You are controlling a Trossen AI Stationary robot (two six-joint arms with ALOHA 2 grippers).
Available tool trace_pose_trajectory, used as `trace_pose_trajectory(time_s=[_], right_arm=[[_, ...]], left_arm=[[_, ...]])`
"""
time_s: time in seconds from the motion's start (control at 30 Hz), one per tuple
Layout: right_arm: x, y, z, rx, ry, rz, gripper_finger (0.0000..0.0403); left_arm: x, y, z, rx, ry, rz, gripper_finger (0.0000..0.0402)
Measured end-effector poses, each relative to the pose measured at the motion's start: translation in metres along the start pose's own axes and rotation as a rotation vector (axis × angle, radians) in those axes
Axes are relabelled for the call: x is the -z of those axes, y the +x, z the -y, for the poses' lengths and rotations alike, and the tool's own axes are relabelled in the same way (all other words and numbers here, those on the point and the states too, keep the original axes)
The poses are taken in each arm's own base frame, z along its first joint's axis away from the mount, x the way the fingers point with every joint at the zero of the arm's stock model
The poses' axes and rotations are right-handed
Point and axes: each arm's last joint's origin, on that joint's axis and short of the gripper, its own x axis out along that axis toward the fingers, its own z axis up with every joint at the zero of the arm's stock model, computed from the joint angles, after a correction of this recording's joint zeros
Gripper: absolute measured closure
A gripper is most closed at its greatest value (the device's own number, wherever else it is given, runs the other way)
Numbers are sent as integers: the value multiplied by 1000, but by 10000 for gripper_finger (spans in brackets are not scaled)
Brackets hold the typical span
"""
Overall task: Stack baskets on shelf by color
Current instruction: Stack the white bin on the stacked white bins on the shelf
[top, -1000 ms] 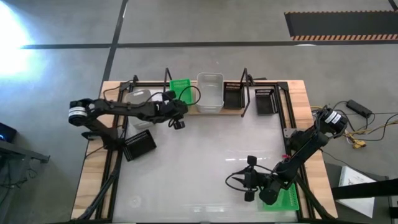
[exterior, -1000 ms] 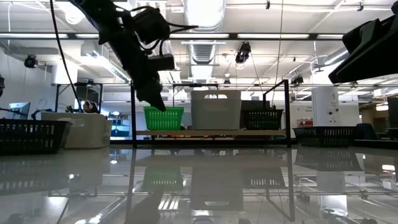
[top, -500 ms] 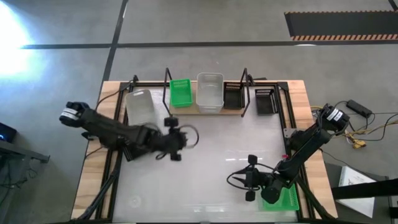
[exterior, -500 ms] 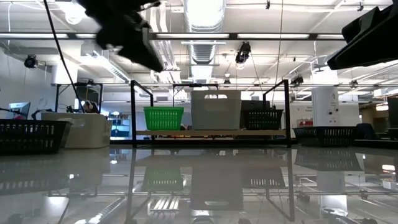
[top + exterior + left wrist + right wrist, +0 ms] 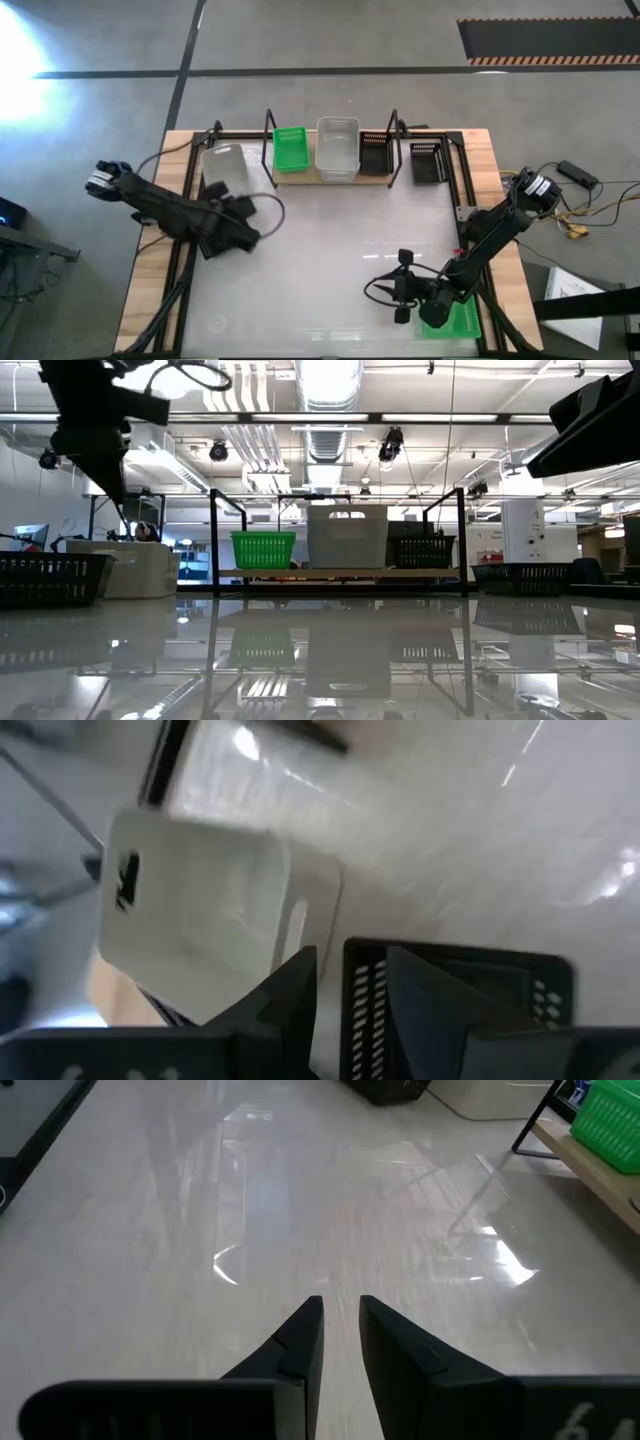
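The shelf point(image 5: 330, 178) stands at the table's far edge and carries a green basket point(image 5: 290, 148), a white basket point(image 5: 337, 148) and a black basket point(image 5: 375, 152) side by side. My left gripper point(image 5: 248, 232) hangs open above another black basket point(image 5: 222, 238) at the table's left edge. In the left wrist view one finger point(image 5: 295, 990) shows outside that basket's perforated wall point(image 5: 362, 990) and the other over its inside. My right gripper point(image 5: 395, 287) waits near the table's near right, open by a narrow gap point(image 5: 340, 1305), beside a green basket point(image 5: 455, 318).
A white basket point(image 5: 225, 170) sits left of the shelf, close behind the left arm. One more black basket point(image 5: 428, 162) rests right of the shelf. Black frame rails run along both table sides. The white tabletop point(image 5: 330, 250) between the arms is bare.
My left gripper has drawn back from the green basket on the shelf toward the near edge, rising as it went. It then swung toward the table's left edge and now hangs over the black basket there. The green basket stays on the shelf.
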Motion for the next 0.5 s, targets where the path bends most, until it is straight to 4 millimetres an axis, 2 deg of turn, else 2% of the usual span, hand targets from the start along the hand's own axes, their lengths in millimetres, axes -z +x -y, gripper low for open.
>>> trace_pose_trajectory(time_s=[0.23, 0.4, 0.5], right_arm=[[0, 0, 0, 0, -13, 0, 342], [0, 0, 0, 0, -29, 0, 342], [0, 0, 0, 0, -33, 0, 342]], left_arm=[[15, 27, -49, 118, -283, 22, 284], [20, 51, -68, 252, -359, 84, 232], [22, 67, -73, 256, -345, 94, 198]])
